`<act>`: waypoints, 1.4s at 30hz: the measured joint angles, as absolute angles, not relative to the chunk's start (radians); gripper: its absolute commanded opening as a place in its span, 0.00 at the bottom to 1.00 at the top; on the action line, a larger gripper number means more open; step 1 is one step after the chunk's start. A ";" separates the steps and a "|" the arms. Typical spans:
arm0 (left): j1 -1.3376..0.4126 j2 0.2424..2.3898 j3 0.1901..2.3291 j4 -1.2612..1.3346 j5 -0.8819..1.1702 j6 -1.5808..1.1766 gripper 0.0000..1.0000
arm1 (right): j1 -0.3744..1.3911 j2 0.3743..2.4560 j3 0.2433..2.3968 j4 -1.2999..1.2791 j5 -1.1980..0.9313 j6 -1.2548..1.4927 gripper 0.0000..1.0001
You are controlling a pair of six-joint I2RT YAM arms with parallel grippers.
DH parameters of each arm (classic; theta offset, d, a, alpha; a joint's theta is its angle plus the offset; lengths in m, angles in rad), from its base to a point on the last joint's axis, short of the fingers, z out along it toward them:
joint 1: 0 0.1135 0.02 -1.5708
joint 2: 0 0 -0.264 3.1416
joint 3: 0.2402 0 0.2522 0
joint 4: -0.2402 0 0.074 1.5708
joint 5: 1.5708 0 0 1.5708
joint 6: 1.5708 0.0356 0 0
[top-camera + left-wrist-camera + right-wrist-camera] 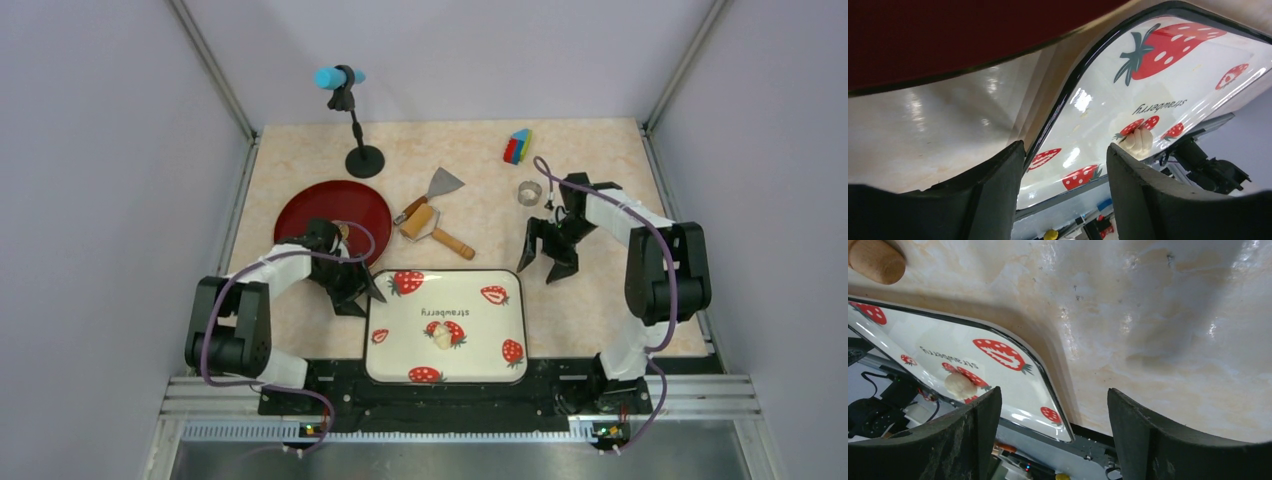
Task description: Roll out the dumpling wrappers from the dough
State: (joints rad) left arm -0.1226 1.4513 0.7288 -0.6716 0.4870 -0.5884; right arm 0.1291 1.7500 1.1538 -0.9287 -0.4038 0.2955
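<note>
1 dough lump (441, 337) mid tray (487, 335)

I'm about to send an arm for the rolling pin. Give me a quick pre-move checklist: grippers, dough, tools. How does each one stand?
1. Left gripper empty: ok, jaws apart, nothing between them.
2. Right gripper empty: ok, jaws apart, nothing between them.
3. Dough on the strawberry tray: ok, one small lump, not rolled out.
4. Rolling pin free: ok, it lies on the table beyond the tray, beside the scraper, and neither gripper touches it.
5. Ring cutter free: ok, on the table beyond the right gripper.
6. Dumpling wrappers cut: not ok, none visible.
</note>
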 measured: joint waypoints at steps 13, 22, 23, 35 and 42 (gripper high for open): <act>-0.285 1.604 0.836 -0.530 0.533 -0.728 0.59 | 0.128 1.794 1.151 -0.966 -0.435 0.289 0.73; -0.289 1.644 0.853 -0.508 0.530 -0.761 0.58 | 0.119 1.832 1.159 -0.978 -0.435 0.289 0.73; -0.290 1.644 0.853 -0.507 0.530 -0.762 0.58 | 0.119 1.842 1.167 -0.981 -0.435 0.289 0.73; -0.291 1.668 0.858 -0.471 0.524 -0.797 0.50 | 0.114 1.979 1.359 -0.985 -0.428 0.288 0.73; -0.290 1.732 0.928 -0.478 0.532 -0.810 0.50 | 0.110 2.038 1.464 -0.978 -0.412 0.287 0.73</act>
State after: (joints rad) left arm -0.2905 1.7317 0.9283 -0.4782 0.5320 -0.8101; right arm 0.1101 2.0384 1.4643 -0.9783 -0.4122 0.2871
